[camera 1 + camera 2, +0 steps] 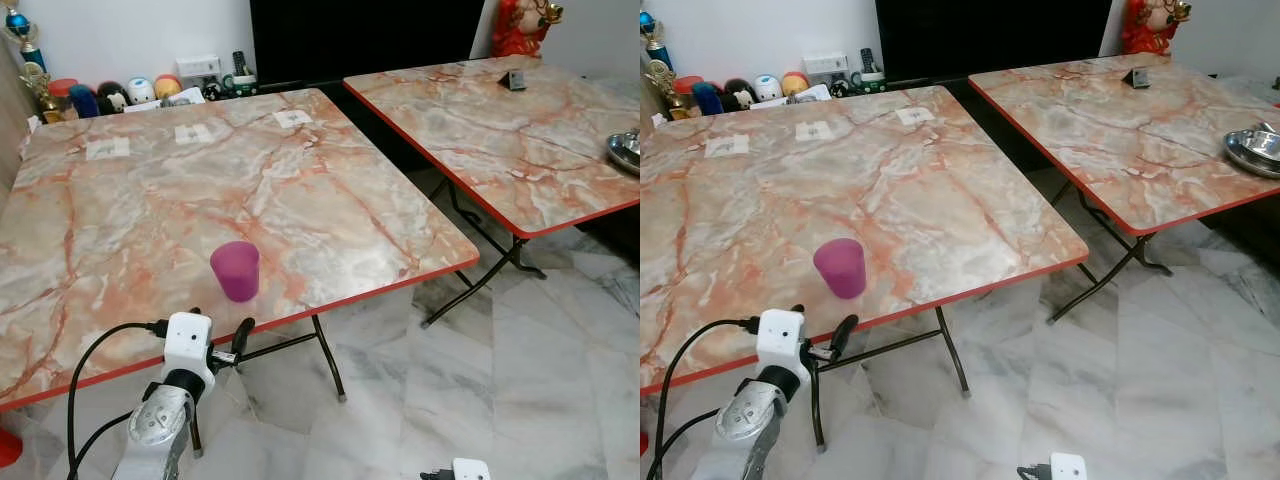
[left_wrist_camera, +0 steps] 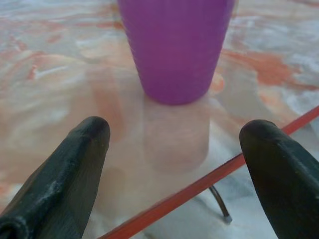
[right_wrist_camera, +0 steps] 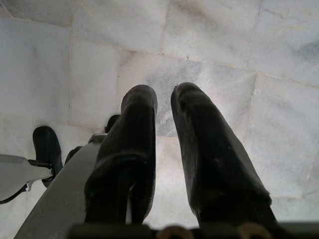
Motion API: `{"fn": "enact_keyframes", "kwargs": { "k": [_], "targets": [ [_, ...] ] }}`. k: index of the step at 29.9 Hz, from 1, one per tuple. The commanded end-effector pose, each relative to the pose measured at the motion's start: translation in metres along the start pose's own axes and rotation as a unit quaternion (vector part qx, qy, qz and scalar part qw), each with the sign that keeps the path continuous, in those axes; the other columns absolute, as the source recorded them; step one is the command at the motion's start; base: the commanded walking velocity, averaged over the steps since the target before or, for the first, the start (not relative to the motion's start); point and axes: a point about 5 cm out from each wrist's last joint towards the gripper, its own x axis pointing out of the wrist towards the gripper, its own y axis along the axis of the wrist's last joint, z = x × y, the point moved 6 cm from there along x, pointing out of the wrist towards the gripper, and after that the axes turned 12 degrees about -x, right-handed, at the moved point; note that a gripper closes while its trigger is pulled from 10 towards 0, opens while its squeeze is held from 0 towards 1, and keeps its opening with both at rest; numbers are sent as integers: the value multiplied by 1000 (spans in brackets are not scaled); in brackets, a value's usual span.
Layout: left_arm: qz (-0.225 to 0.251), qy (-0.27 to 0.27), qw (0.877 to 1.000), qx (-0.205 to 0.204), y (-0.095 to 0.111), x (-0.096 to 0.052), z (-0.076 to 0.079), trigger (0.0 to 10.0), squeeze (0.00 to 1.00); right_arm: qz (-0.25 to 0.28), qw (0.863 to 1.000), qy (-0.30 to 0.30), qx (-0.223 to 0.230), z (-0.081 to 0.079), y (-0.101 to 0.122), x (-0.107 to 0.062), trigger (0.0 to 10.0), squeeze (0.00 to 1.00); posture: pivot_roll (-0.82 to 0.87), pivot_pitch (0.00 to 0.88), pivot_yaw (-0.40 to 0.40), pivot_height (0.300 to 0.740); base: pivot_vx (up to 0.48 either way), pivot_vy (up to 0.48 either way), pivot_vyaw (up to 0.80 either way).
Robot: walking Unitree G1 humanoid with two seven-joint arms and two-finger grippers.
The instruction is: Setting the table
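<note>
Plainly the move ahead turns on one line: the purple plastic cup (image 1: 235,270) stands upright on the near marble-patterned folding table (image 1: 120,210), close to its red front edge, and the left gripper (image 2: 174,149) sits just short of that edge, level with the tabletop and aimed straight at the cup. Seen along the wrist, its two black fingers (image 2: 75,164) are spread wide, one to either side of the cup's base, with bare tabletop between their tips and the cup, so nothing is touching yet. The cup's long axis is vertical and the fingers lie roughly flat, which I judge suits a side grasp made by pushing straight forward. The left arm is by far the nearer one; the right gripper (image 3: 164,107) hangs idle over the grey marble floor (image 3: 224,40), fingers drawn almost together with only a thin gap
</note>
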Motion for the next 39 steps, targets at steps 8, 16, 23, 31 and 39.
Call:
{"fn": "enact_keyframes", "kwargs": {
  "k": [8, 16, 23, 31, 39],
  "targets": [
    [4, 1, 1000, -8, 2, 20, 5, 10000, 0, -6, 1000, -4, 4, 3, -6, -1, 10000, 0, 37, 70, -26, 740, 0, 0, 0],
    [-3, 6, 1000, -21, 1, 36, 11, 10000, 0, -2, 1000, -6, 4, 5, -3, -1, 10000, 0, 24, 68, -25, 740, 0, 0, 0],
    [-5, 10, 1000, -28, 1, 42, 10, 10000, 0, -4, 1000, -8, 7, 6, -5, -1, 10000, 0, 12, 71, -17, 740, 0, 0, 0],
    [1, 22, 999, -35, 7, 50, 8, 10000, 0, -6, 1000, -9, 7, 7, -8, -2, 10000, 0, 9, 73, -17, 740, 0, 0, 0],
    [1, 21, 999, -45, 12, 59, 13, 10000, 0, -5, 1000, -9, 5, 6, -8, -2, 10000, 0, -2, 80, -18, 740, 0, 0, 0]
  ]
}}
